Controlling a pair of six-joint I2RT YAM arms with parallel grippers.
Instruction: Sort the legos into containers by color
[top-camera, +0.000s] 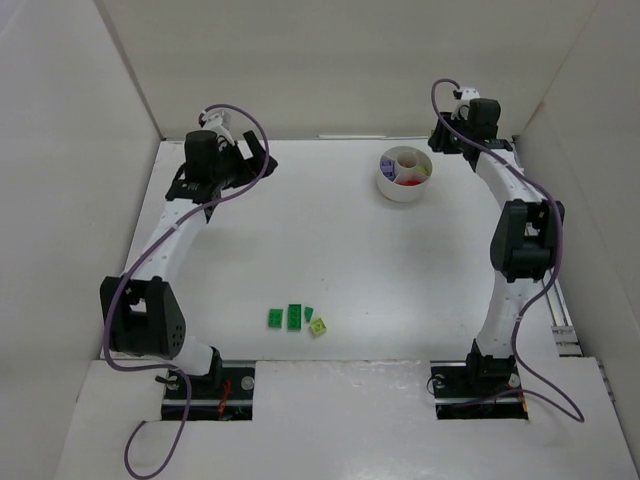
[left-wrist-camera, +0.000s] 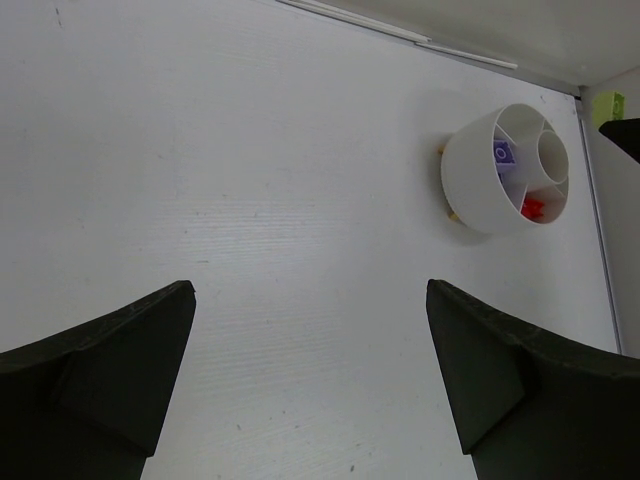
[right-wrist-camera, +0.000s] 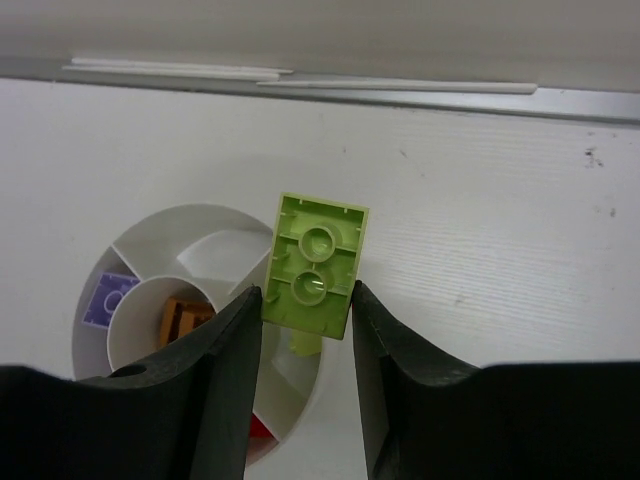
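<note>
Your right end effector (right-wrist-camera: 305, 300) pinches a lime brick (right-wrist-camera: 314, 264), its long axis pointing away from the fingers. The dish (right-wrist-camera: 140, 235) lies just beneath and slightly left. Your left end effector (left-wrist-camera: 310, 380) gapes wide, empty, well apart.

My right pincer (right-wrist-camera: 306, 300) is black and the lime brick (right-wrist-camera: 313, 262) in it is one flat colour. The dish (right-wrist-camera: 170, 225) is white. Inside it I see a purple piece (right-wrist-camera: 108, 297), an orange-brown piece (right-wrist-camera: 183, 318) and a red piece (left-wrist-camera: 533, 206). The surface (top-camera: 330, 240) is white, with dark green bricks (top-camera: 294, 315) and a lime plate (top-camera: 318, 326) on it.
</note>
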